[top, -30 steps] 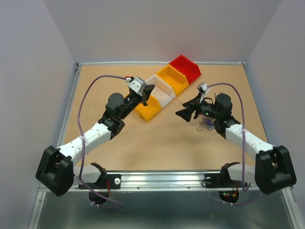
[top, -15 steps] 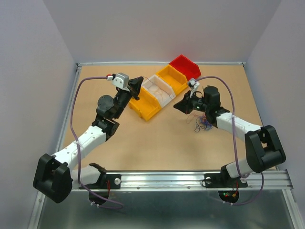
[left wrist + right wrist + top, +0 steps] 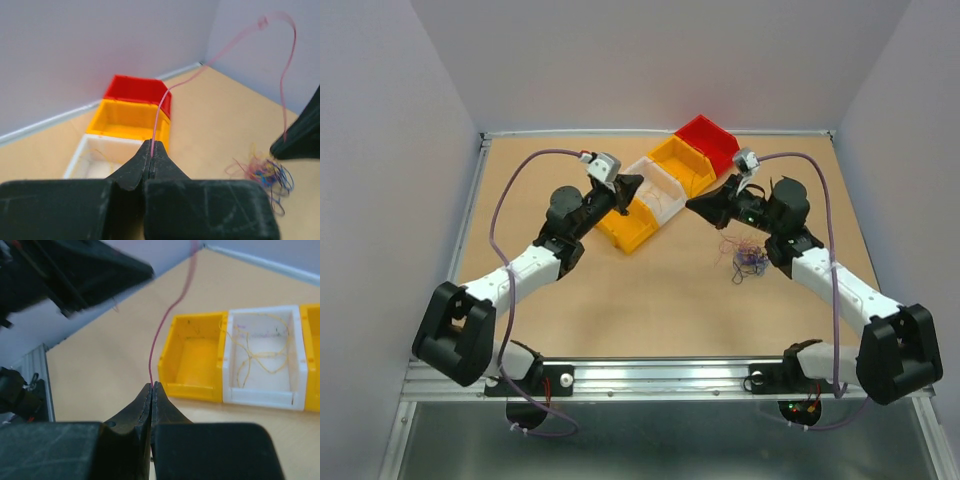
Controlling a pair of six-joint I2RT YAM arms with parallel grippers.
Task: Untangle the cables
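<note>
Right gripper point(image 3: 692, 203) has snapped shut and swung up toward 11 o'clock from where it gaped a second ago. The left arm has swept back in over the bins after swinging out half a second ago.

Starting at the left: the left gripper point(image 3: 638, 182) hangs above the seam between the near yellow bin point(image 3: 630, 228) and the white bin point(image 3: 658, 190). Its jaws are pressed flat together, and the wrist view shows them pinching one end of a pink wire point(image 3: 152, 357).

The four bins run touching in a diagonal row from 7 o'clock to 1 o'clock: near yellow, white, then the orange-yellow bin point(image 3: 682, 165), then the red bin point(image 3: 708, 140) at the far end. A few pale yellow strands point(image 3: 252, 357) lie loose inside the white bin.

That pink wire climbs from the left claw, arcs high through the air, and drops to the right gripper. The right jaws are clamped tight on its other end. The two claws face each other tip to tip, apart, left at 9 o'clock and right at 3 o'clock, with the white bin's near corner between them.

Further right, the wad of cables point(image 3: 748, 258) sits on the table point(image 3: 570, 290) at 4 o'clock from the right claw. It is a small snarl of blue, purple, yellow and pink threads, just beside the right forearm.
</note>
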